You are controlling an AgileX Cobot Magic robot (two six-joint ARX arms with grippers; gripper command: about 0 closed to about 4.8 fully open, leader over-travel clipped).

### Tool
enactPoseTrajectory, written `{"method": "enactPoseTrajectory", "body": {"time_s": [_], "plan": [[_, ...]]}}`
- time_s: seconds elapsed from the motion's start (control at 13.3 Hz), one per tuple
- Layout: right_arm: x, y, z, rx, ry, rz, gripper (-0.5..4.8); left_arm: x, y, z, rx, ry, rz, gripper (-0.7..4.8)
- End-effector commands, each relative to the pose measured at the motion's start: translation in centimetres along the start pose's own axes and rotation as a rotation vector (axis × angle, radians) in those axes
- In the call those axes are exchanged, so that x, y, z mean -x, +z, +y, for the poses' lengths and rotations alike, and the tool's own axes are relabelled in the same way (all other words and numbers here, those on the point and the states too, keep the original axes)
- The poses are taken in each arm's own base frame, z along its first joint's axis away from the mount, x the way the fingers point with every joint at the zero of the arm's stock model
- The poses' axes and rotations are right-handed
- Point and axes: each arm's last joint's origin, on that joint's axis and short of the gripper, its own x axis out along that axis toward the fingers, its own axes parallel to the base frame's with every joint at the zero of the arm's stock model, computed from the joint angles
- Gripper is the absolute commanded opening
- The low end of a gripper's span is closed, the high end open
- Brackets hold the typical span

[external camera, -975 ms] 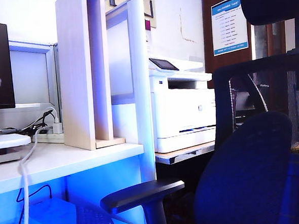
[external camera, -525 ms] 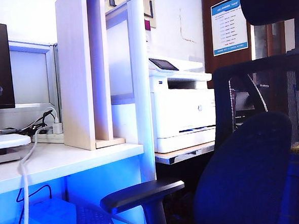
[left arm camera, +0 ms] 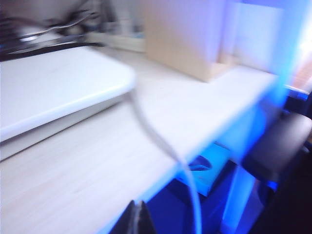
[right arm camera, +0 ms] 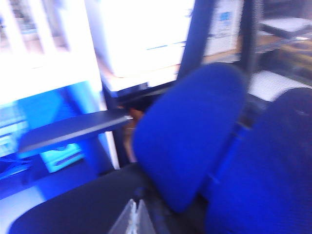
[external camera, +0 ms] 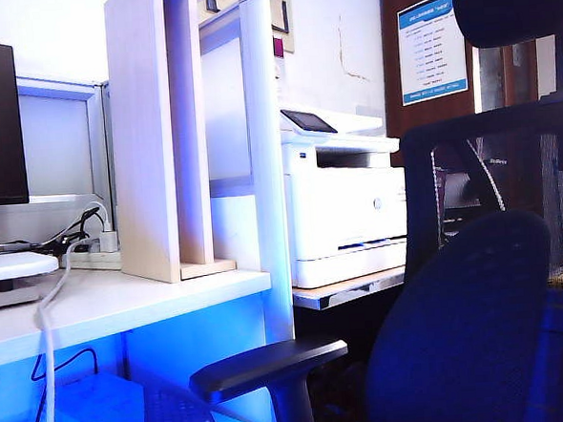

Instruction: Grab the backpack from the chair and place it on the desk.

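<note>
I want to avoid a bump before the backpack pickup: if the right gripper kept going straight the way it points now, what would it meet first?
Probably the chair's rounded lumbar cushion. The shut right gripper points at it from just over the seat. Depth is blurred, so the gap is unclear.

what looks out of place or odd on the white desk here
One thing: a pale cable hangs loose over the front edge of the long white desk, beside a flat white device. Nothing is spilled or damaged. Both end effectors, left and right, are shut and empty.
</note>
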Motion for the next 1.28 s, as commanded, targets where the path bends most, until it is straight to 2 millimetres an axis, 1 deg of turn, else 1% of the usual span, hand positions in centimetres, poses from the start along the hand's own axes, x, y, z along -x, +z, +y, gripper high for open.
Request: {"method": "enactPoseTrajectory", "body": {"time_s": [0.08, 0.38, 0.53, 0.68, 0.83, 1.13, 1.28], "plan": [[0.0, -0.4, -0.1, 0.001, -0.023, 0.038, -0.07, 0.0, 0.2, 0.7, 0.074, -0.052, -0.023, -0.05], [0.2, -0.3, 0.0, 0.018, -0.016, 0.020, -0.07, 0.5, 1.3, 0.4, 0.039, -0.075, -0.134, -0.05], [0.3, -0.2, 0.0, 0.021, -0.015, 0.004, -0.07, 1.5, 2.2, -0.1, -0.002, -0.117, -0.240, -0.05], [0.6, -0.1, 0.1, 0.023, -0.015, -0.005, -0.07, 2.6, 2.4, -0.1, -0.009, -0.123, -0.274, -0.05], [0.8, 0.0, 0.1, 0.028, -0.015, -0.028, -0.07, 3.6, 2.1, -0.1, -0.020, -0.107, -0.288, -0.05], [0.9, -0.1, 0.2, 0.027, -0.015, -0.021, -0.07, 3.6, 1.9, 0.0, -0.016, -0.070, -0.264, -0.05], [0.9, -0.8, 0.2, 0.011, -0.015, 0.046, -0.06, 3.5, 1.1, -0.1, 0.001, -0.111, -0.180, -0.04]]}}
